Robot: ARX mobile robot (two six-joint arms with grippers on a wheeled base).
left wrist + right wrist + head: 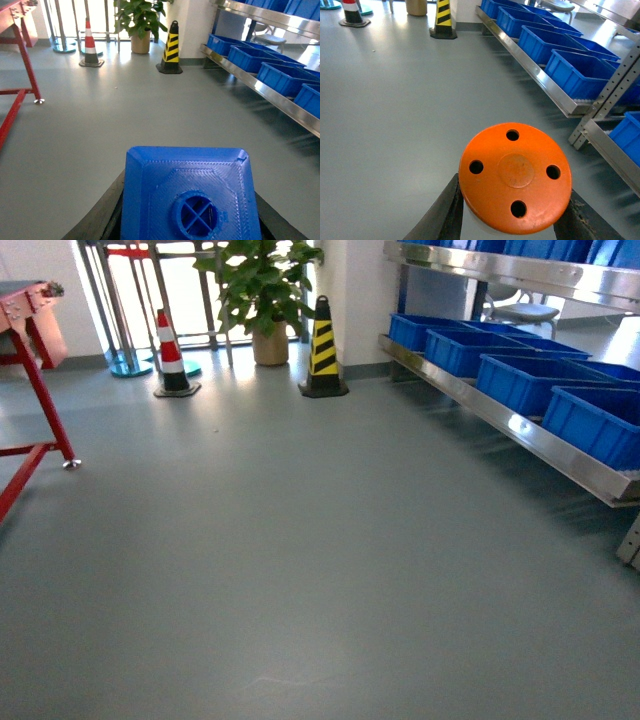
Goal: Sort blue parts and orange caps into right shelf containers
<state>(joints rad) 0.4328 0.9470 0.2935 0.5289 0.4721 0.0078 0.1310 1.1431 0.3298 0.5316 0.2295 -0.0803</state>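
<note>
Blue part (192,192) in left tool (187,220)

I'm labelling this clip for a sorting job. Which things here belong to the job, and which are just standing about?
Job:
- blue part, held in the left gripper
- orange cap, held in the right gripper
- blue crates
- shelf

Standing about:
- yellow-black cone
- orange-white cone
- potted plant
- red stand
</note>
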